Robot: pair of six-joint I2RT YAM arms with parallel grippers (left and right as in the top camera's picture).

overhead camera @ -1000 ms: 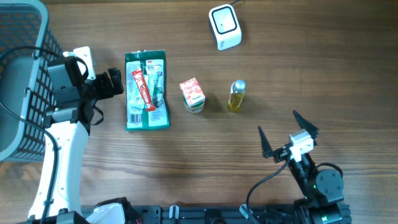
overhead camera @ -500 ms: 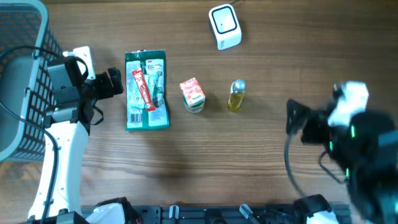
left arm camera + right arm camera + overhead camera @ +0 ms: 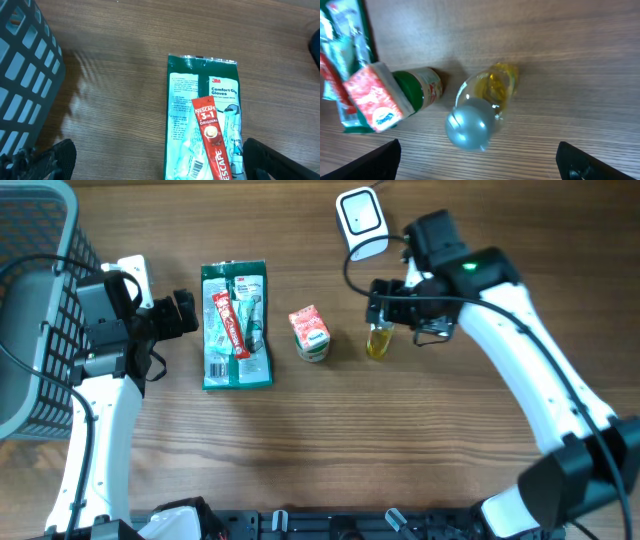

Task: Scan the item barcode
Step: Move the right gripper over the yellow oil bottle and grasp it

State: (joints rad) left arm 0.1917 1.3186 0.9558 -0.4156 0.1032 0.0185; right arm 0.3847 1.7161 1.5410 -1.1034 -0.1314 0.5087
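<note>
Several items lie in a row on the wooden table: a green 3M glove pack with a red Nescafe sachet on it, a small red-and-white carton on a round green tin, and a yellow bottle with a silver cap. A white scanner stands at the back. My left gripper is open just left of the pack, whose barcode shows beside the sachet. My right gripper hovers open over the bottle, fingers wide on either side, touching nothing. The carton lies to its left.
A grey mesh basket stands at the table's left edge, close behind my left arm; its wall fills the left of the left wrist view. My right arm reaches in from the front right corner.
My right arm has swung from the table's front right edge up and left to hover over the yellow bottle. The left arm and the items have not moved.
</note>
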